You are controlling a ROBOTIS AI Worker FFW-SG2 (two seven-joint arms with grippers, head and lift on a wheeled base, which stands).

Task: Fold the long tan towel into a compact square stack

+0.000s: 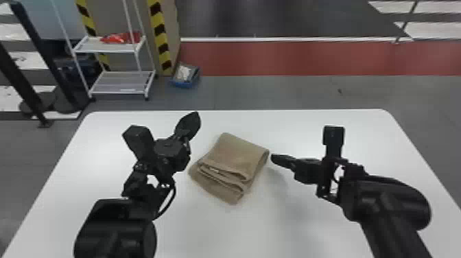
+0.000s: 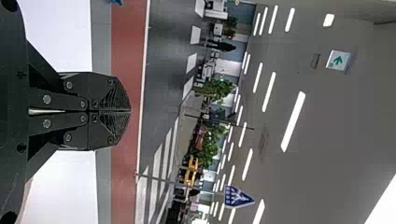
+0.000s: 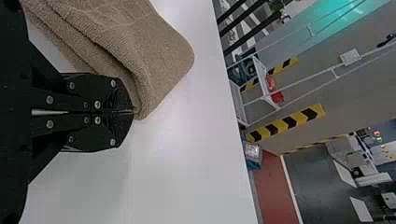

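The tan towel (image 1: 236, 154) lies folded into a thick, layered stack at the middle of the table, turned at an angle, its layered edges towards the robot. My left gripper (image 1: 196, 116) is left of and beyond the towel, raised over the table; in the left wrist view the left gripper (image 2: 130, 111) is shut with nothing between its fingers. Beside the towel's right corner is my right gripper (image 1: 272, 157). In the right wrist view the right gripper (image 3: 132, 112) is shut, its tips close to the folded edge of the towel (image 3: 154, 56); whether they touch I cannot tell.
The white table (image 1: 212, 233) has rounded far corners. Beyond it on the floor stand a white rack (image 1: 116, 82) with a red item on its upper shelf, a striped pillar and a blue box (image 1: 185, 74).
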